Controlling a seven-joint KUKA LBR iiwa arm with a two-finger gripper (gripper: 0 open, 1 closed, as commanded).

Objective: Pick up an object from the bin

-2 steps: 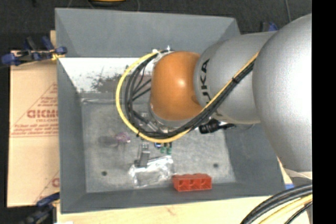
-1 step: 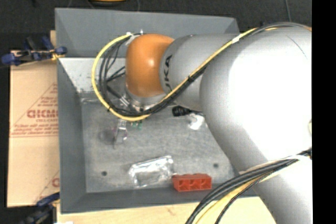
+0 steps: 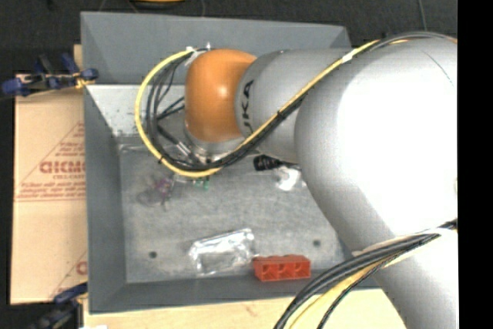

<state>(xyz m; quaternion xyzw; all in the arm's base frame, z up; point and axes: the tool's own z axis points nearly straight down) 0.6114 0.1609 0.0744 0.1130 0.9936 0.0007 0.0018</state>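
Arm point(image 3: 370, 135), lettered perhaps KUKA, spans grey bin point(image 3: 104, 204).

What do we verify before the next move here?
1. Thing under the orange cover: cannot tell, hidden.
2. Purple thing clear of the cover, toward the view's left: ok.
3. Red brick lying free on the bin floor: ok.
4. Clear bag apart from the brick: cannot tell, edges close.
5. White scrap fully seen: not ok, the arm overlaps it.
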